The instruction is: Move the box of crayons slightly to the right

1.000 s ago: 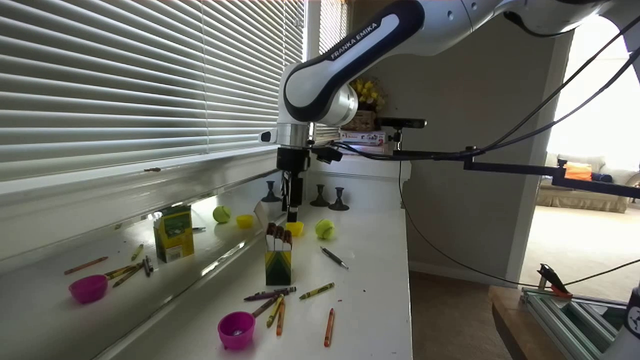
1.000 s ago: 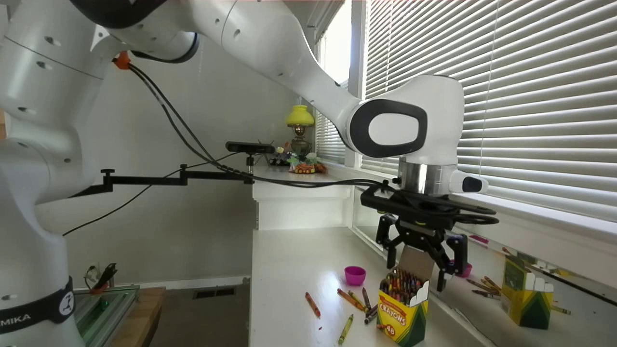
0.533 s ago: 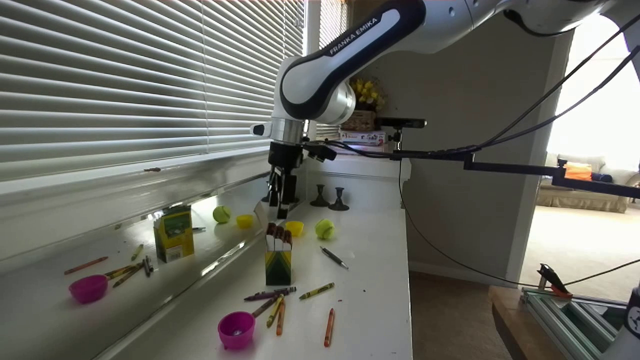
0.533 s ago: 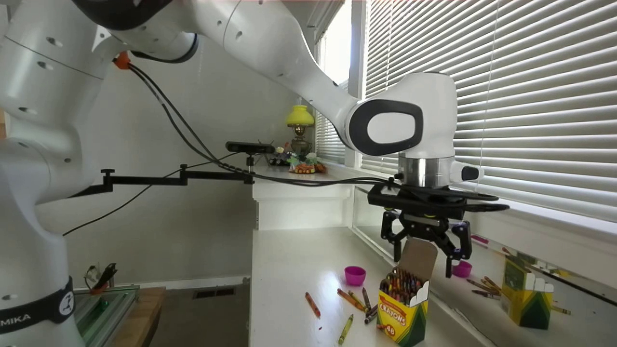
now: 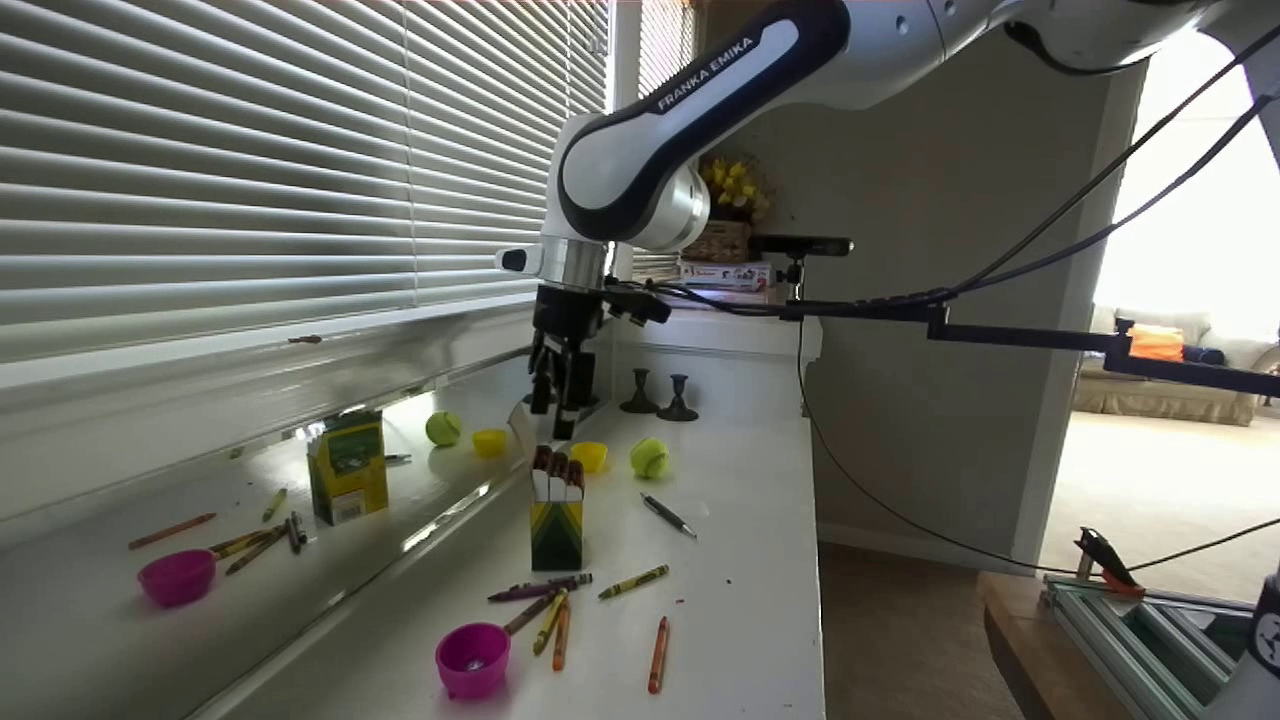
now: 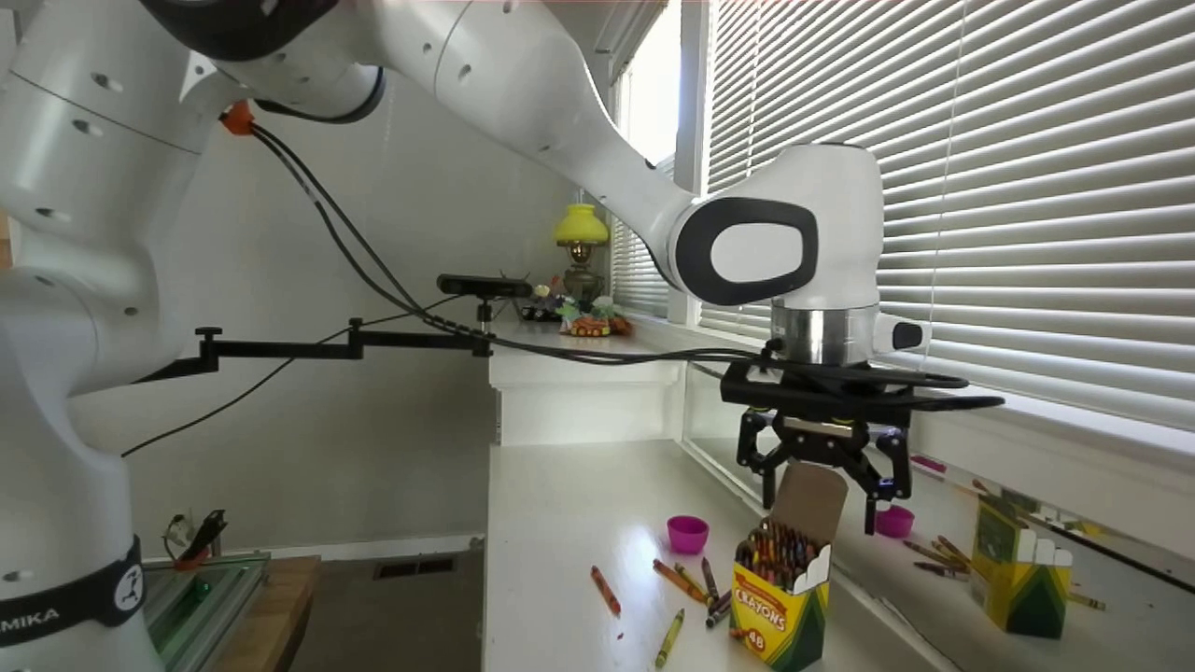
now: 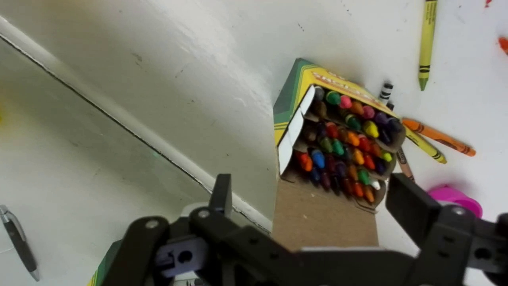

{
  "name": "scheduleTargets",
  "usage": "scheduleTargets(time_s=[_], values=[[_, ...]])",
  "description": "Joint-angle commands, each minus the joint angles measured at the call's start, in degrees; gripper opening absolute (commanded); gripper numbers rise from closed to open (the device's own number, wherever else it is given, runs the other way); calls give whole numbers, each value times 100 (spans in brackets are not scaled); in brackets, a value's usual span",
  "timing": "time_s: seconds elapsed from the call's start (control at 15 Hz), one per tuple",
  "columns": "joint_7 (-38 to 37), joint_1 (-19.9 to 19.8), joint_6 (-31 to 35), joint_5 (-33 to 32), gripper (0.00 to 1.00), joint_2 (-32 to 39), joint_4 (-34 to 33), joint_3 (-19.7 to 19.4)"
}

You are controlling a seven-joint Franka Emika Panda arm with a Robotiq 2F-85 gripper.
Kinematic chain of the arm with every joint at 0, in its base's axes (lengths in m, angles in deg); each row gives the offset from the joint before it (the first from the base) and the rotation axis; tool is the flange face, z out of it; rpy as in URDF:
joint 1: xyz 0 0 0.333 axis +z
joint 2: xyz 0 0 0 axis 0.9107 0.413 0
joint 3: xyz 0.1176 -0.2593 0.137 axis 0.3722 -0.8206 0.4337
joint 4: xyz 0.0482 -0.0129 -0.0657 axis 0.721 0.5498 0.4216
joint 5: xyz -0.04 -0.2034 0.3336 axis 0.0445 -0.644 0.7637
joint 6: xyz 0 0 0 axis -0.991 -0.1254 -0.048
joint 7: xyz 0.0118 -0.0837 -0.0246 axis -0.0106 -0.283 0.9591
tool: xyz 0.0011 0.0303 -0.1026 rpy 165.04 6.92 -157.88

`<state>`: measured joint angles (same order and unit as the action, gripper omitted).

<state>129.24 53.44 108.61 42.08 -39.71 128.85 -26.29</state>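
The box of crayons (image 5: 556,535) stands upright on the white counter, its lid flap raised and crayons inside. An exterior view shows its yellow front and green side (image 6: 775,616). In the wrist view I look down into it, with the brown flap (image 7: 323,212) nearest me. My gripper (image 6: 820,516) is open and points down behind the box top, its fingers on either side of the raised flap; it also shows edge-on (image 5: 553,420). In the wrist view the wide-apart fingers (image 7: 315,198) flank the flap, holding nothing. Contact with the flap cannot be told.
A mirror (image 5: 250,570) runs along the counter's back and reflects the box. Loose crayons (image 5: 560,625) and a pink bowl (image 5: 472,660) lie near the box. A pen (image 5: 668,515), tennis ball (image 5: 650,458), yellow bowl (image 5: 589,457) and candle holders (image 5: 678,398) stand beyond it.
My gripper has shifted toward the mirror and risen slightly, with a small tilt, mostly in the first half second. It stays open. The box has not moved.
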Motion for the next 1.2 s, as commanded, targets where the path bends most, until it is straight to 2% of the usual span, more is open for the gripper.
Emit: scheduleTargets(time_s=[0.0,0.33,0.53,0.67,0.93,1.13], values=[[-478,66,-846,51,100,-148,-86,-82],[-2114,313,-1661,-175,100,-299,-173,-297],[-2959,481,-1682,-498,100,-301,-212,-365],[-3514,647,-1429,-995,100,-293,-168,-455],[-3555,689,-1446,-1254,100,-232,-194,-368],[-3104,607,-1222,-1107,100,-205,-133,-252]])
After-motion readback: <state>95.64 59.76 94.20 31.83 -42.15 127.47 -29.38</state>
